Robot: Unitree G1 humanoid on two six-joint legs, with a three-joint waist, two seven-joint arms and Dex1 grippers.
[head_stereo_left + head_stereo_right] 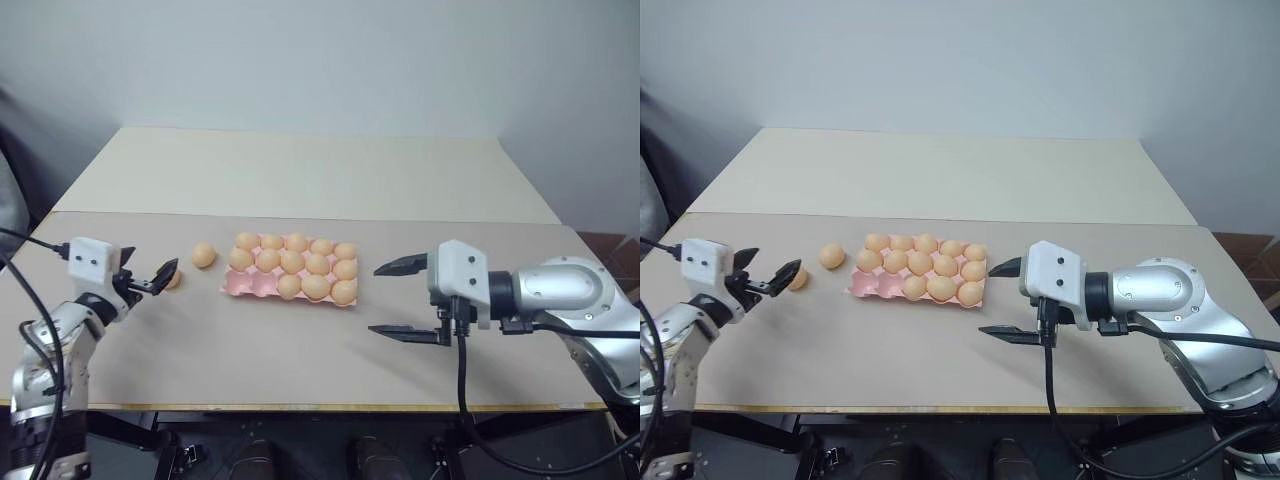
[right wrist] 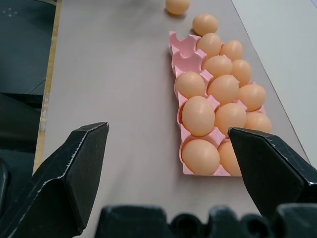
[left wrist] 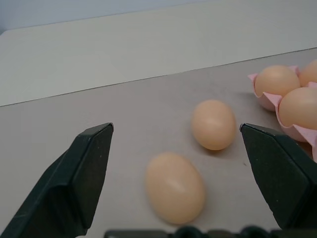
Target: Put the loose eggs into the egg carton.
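The pink egg carton lies mid-table with eggs in most cups; two cups at its front left corner are bare. Two loose eggs rest on the table left of it: the farther egg and the nearer egg. My left gripper is open and points level at them, its fingers still short of the nearer egg and above it. My right gripper hangs open just right of the carton, nothing between its fingers.
A second, lighter table joins behind the grey work table. The front edge runs close below both arms. A black cable hangs from the right wrist.
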